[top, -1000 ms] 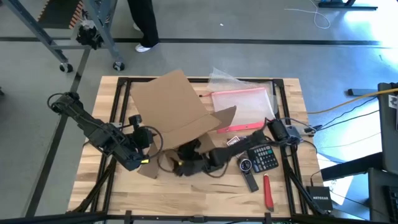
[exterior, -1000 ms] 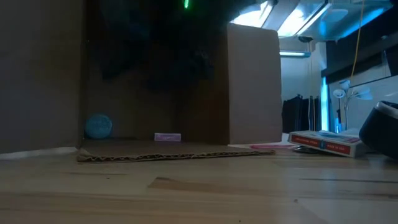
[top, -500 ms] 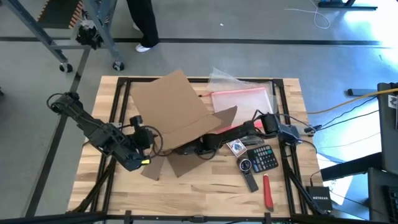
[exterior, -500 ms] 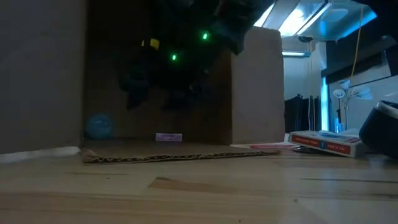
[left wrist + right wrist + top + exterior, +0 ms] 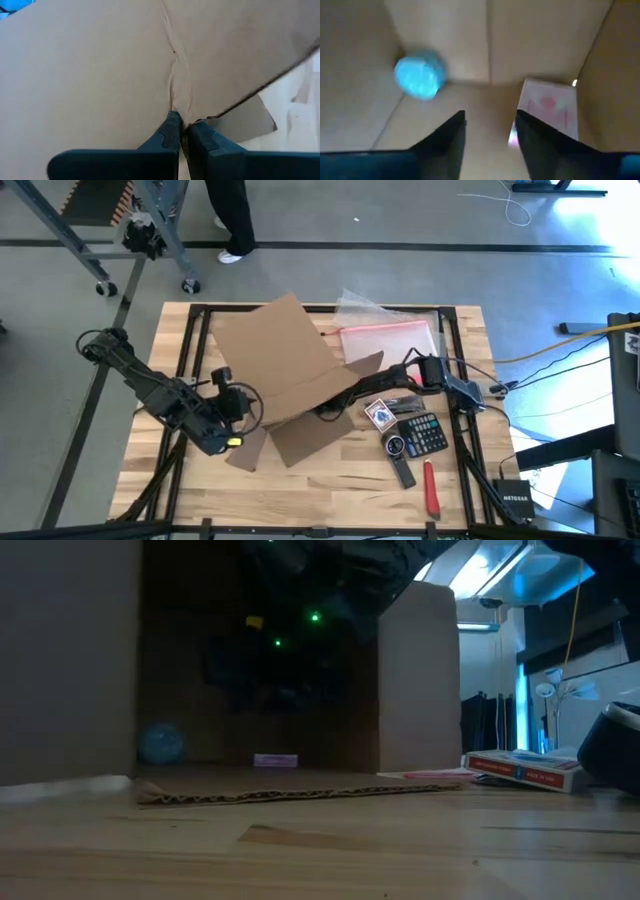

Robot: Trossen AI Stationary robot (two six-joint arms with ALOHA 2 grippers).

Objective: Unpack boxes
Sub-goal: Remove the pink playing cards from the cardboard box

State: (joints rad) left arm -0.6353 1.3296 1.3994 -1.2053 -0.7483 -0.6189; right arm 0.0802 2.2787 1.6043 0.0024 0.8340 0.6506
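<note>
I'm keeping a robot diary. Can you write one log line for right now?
left gripper: shut on cardboard box | right gripper: inside box, fingers apart, holding nothing | blue ball, pink packet: inside

Box mouth open, right claw inside, blue ball and pink card ahead

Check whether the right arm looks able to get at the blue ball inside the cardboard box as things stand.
Probably yes. The right gripper is already inside the cardboard box, fingers apart, and the blue ball lies just ahead to one side with nothing between; the pink card sits on the other side.
</note>
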